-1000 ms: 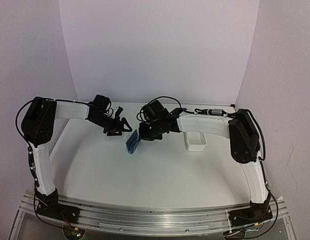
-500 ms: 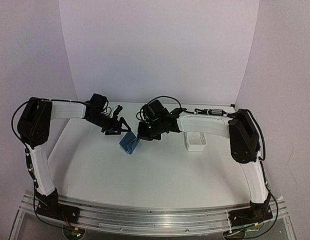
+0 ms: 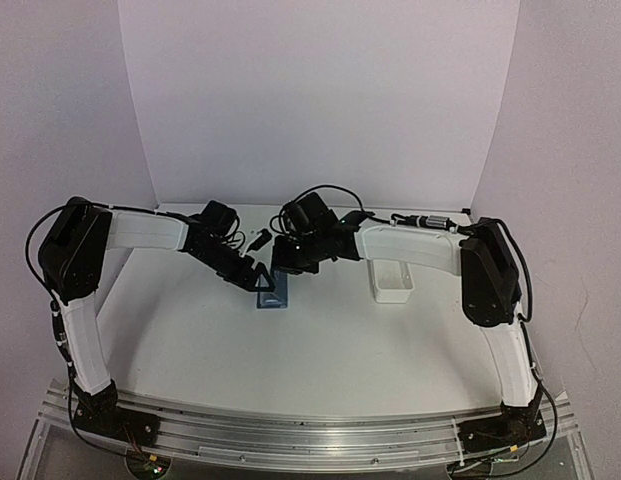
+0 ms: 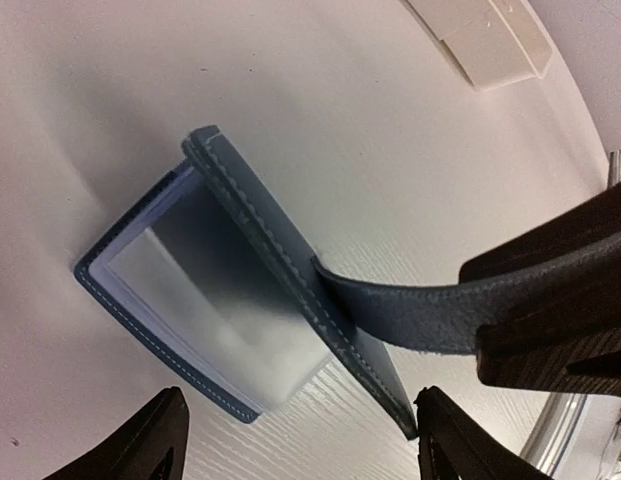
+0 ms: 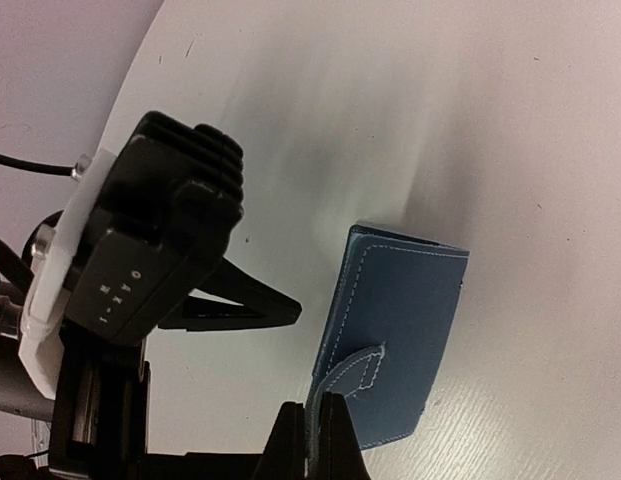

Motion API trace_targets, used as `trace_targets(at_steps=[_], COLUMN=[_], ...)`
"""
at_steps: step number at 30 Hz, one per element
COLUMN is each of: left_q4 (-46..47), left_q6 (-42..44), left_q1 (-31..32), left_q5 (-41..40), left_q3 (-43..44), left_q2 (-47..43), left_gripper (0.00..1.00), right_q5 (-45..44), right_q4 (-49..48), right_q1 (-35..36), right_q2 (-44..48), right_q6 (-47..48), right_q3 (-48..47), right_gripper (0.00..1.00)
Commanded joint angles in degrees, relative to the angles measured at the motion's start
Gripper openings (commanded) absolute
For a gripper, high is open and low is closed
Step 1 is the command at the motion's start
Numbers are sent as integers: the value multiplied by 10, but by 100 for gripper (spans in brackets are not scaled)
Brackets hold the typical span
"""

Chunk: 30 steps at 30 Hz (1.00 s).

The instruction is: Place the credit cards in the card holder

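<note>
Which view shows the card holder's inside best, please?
Left wrist: the card holder gapes toward it, clear inner pocket visible. Right wrist shows only its blue outside and tab; top view, a small, partly hidden sliver.

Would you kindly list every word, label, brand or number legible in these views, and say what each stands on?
"OAK-1": pale letters on the black ribbed camera housing on the left arm's wrist, in the right wrist view.
No writing shows on the dark-blue stitched folding card holder or the white rectangular tray.
</note>
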State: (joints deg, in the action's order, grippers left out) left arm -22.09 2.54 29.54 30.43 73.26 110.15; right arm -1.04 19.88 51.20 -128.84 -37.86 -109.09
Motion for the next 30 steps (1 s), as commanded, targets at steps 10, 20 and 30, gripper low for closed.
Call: trace_targets(at_steps=[10, 20, 30], left_q4=[9, 7, 38], left_q6=[-30, -107, -190], left_q1=[-18, -27, -26], left_q5=[-14, -29, 65], left_q3=[28, 21, -11], left_q2=[-25, -5, 26], left_gripper=[69, 73, 69], right_q5=[0, 4, 6], right_q4=[-13, -22, -25], right_q1=[-39, -61, -60], right_q2=[15, 20, 5], right_q6=[-30, -50, -52], right_q3=[97, 199, 185], right_gripper=[0, 0, 0])
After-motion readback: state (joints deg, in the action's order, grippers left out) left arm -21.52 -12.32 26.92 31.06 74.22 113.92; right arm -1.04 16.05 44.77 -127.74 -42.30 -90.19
